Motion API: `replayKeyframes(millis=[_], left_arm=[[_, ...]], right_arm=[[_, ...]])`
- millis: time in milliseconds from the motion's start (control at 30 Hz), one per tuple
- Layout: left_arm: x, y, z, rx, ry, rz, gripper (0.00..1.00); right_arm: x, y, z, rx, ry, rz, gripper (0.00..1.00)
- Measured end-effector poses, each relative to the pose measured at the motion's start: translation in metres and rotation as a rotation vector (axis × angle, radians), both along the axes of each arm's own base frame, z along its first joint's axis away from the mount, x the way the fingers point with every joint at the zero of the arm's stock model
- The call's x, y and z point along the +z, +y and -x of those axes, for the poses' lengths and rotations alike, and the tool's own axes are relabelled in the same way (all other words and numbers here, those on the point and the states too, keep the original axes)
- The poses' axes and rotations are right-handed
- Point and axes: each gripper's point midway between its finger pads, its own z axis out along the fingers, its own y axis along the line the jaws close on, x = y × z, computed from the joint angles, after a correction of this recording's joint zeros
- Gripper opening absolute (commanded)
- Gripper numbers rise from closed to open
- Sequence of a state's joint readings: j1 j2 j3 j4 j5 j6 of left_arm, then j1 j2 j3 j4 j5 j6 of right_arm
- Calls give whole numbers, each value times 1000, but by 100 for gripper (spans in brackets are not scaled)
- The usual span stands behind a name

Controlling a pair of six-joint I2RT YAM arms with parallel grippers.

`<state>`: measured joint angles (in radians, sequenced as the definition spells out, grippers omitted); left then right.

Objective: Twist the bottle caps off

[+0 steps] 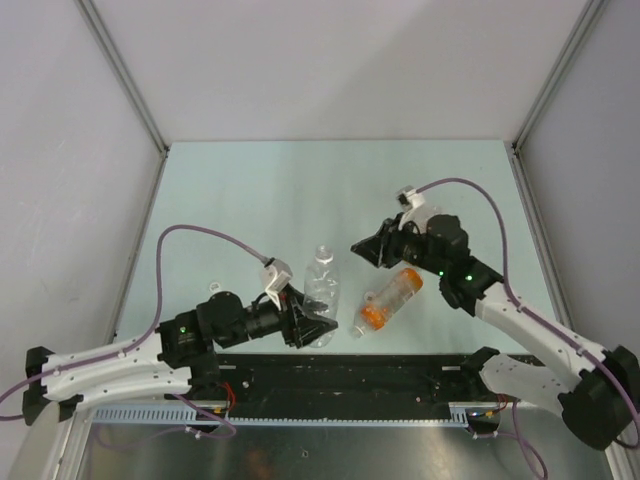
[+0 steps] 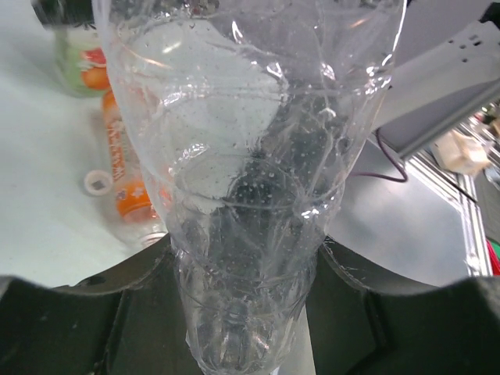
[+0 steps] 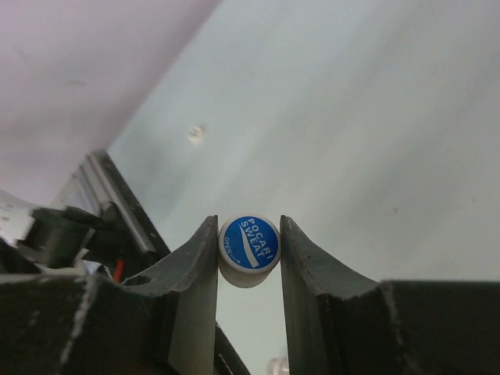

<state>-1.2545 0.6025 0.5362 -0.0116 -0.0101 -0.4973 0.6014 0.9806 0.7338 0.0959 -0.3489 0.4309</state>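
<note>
On blue cap point(image 3: 249, 251) top, "POCARI SWEAT"

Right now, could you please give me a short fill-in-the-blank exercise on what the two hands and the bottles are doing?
1. The orange plastic bottle lies on its ____ on the pale green table.
2. The small round white bottle cap pinched in the right hand has a ____ printed top.
3. Seen from above, the orange plastic bottle lies to the ____ of the clear, colourless plastic bottle gripped by the left hand.
Missing words: side; blue; right.
</note>
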Motion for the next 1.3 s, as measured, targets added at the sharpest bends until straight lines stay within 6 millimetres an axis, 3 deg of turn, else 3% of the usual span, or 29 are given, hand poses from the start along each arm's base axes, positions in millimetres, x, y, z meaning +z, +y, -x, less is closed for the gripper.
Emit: replayKeyframes(millis=[233, 333, 500, 667, 967, 1300], left_arm=[[-2, 14, -15, 113, 22, -5, 0], [-3, 15, -15, 123, 37, -4, 0], [-6, 16, -16, 128, 49, -16, 0], [-12, 15, -16, 131, 54, -36, 0], [-24, 12, -15, 125, 87, -73, 0], [-20, 13, -14, 124, 90, -57, 0]], right_arm=[[-84, 8, -17, -52, 158, 203, 3], [-114, 6, -22, -87, 217, 274, 12], [-147, -6, -30, -178, 273, 374, 33], [-170, -18, -33, -241, 311, 451, 43], [-171, -22, -34, -268, 320, 455, 77], [-127, -19, -31, -253, 252, 349, 98]])
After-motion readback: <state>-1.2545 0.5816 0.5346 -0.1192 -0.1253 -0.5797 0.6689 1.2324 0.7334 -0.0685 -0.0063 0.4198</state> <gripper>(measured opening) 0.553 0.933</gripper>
